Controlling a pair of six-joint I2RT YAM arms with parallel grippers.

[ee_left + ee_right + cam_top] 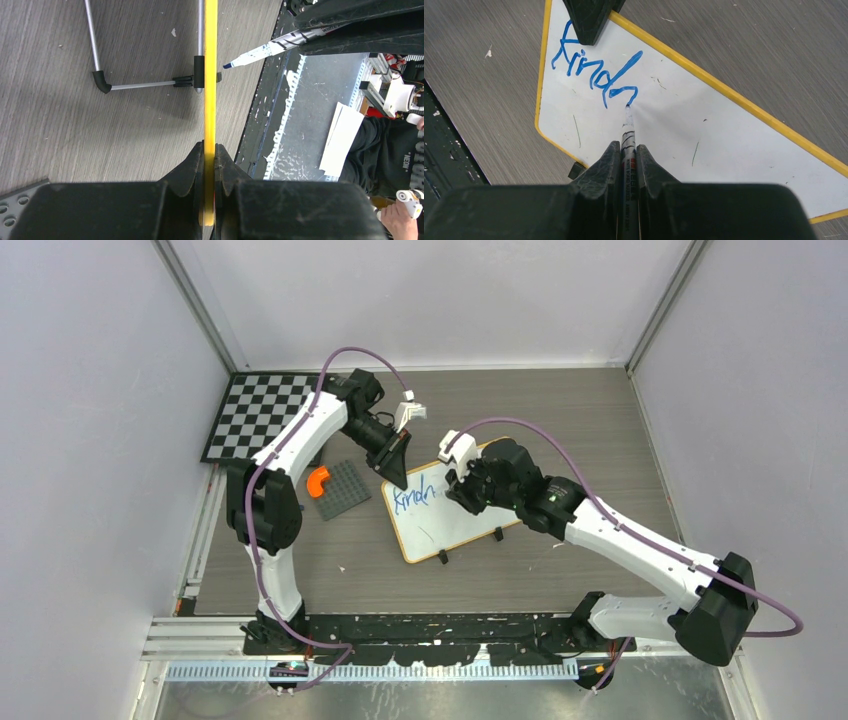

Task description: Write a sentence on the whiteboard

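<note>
Nearest the lens, my right gripper (628, 150): the jaws are closed narrow around a blue marker (628, 131), whose nib hovers just off the whiteboard (724, 140) at the tail of the last stroke. Beyond the nib, the sentence (630, 64) reads only "Kindn" so far, running from the board's corner beside the frame. Farther on, my left gripper (210, 148): the jaws pinch the yellow frame edge-on, bracing the board on the grey table (749, 40).

Step in hand, as I judge it: the next letter of the first word. To do it well, I should press the nib lightly and evenly, clamp firmly with the left so the board cannot skid, make the letters small, and follow the frame's line, since much text remains.
</note>
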